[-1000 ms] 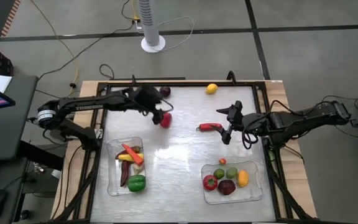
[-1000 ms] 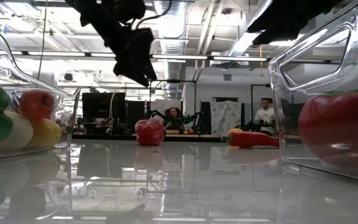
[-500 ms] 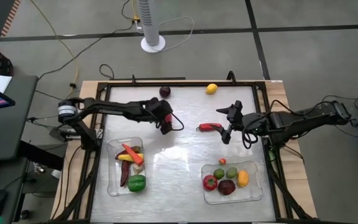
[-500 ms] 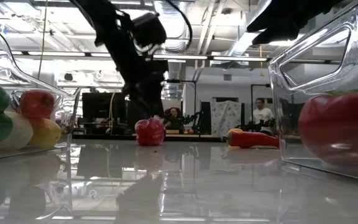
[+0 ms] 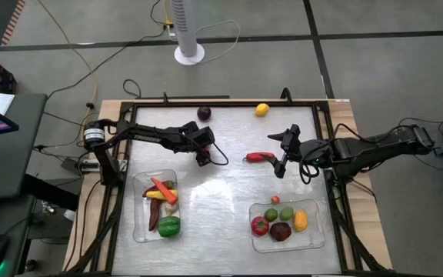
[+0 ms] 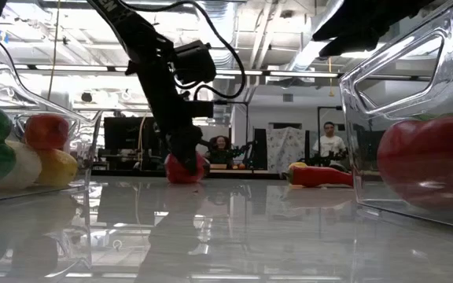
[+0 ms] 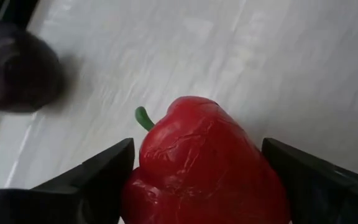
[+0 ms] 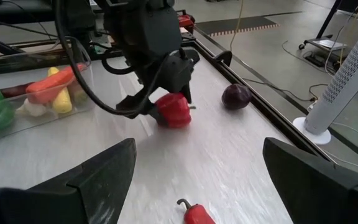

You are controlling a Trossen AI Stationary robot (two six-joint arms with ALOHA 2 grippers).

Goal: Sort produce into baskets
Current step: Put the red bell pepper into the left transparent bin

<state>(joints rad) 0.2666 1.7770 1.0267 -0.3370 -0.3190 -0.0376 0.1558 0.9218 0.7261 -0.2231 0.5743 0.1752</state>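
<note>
**Left gripper down around the red bell pepper**

The left gripper point(image 5: 203, 154) is down at the worktop point(image 5: 221, 185), toward the far left of its middle, and its two fingers point(image 7: 92, 180) stand either side of the red bell pepper point(image 7: 197, 168). In the left wrist view the pepper fills the space between them, green stem up, the finger on one side right against its skin; whether both are pressing on it, I cannot tell. The low view has the pepper sitting on the worktop under the dark arm.

Over to the right gripper point(image 5: 281, 154): it hangs above the worktop's right half, fingers spread wide apart, nothing between them. Just beside it lies a red chili pepper point(image 5: 260, 157).

By the far edge, a dark purple piece point(image 5: 204, 113) sits left of centre and a yellow lemon point(image 5: 261, 109) right of centre, well apart.

The left basket point(image 5: 140, 231), near the front left corner, holds a green pepper point(image 5: 169, 225), a carrot-like orange piece point(image 5: 162, 187) and other long pieces. The right basket point(image 5: 314, 238), near the front right corner, holds a tomato point(image 5: 260, 225), a lime point(image 5: 286, 213), a dark red piece point(image 5: 281, 231) and a yellow-orange fruit point(image 5: 301, 221).
</note>
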